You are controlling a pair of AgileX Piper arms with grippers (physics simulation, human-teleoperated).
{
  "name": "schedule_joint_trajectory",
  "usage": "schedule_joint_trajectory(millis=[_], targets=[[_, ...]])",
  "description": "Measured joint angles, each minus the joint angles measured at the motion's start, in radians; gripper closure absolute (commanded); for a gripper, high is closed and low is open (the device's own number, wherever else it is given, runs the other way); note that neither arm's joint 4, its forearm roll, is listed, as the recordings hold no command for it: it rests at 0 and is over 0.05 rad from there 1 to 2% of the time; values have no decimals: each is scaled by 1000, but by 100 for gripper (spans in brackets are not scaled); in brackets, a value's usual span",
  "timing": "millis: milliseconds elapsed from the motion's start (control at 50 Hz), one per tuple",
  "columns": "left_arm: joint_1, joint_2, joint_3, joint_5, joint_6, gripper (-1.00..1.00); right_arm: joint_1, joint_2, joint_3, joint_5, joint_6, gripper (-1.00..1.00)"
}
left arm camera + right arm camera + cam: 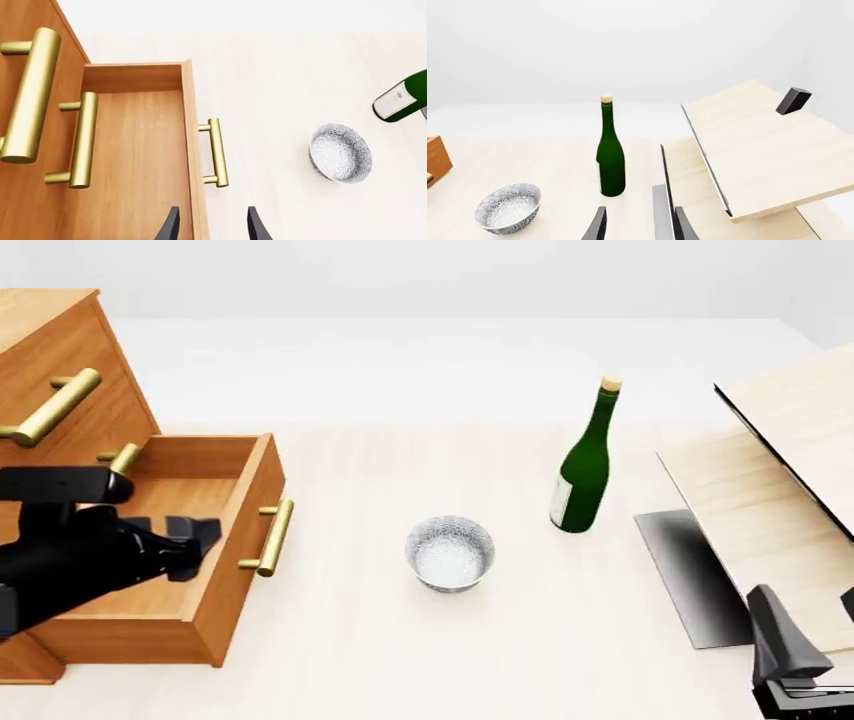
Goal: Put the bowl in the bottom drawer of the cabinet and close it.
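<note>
The speckled white bowl (450,552) (340,152) (508,207) stands upright on the table, a short way right of the cabinet (67,350) (20,20). The bottom drawer (247,540) (133,150) is pulled out, and nothing shows inside it. My left gripper (200,532) (212,227) hovers over the drawer near its front panel, open and holding nothing. My right gripper (811,632) (639,225) is low at the near right, open and holding nothing, well away from the bowl.
A green wine bottle (585,465) (610,160) (403,97) stands upright behind and to the right of the bowl. A pale wooden board structure (787,470) (760,145) with a grey slab (687,575) under it fills the right side. The upper drawers are shut.
</note>
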Motion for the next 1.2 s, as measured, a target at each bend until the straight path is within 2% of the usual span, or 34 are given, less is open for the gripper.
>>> schedule_joint_trajectory(millis=[1200], targets=[[-23,154,94,-168,-64,-100,0,0,0,0,0,-100]])
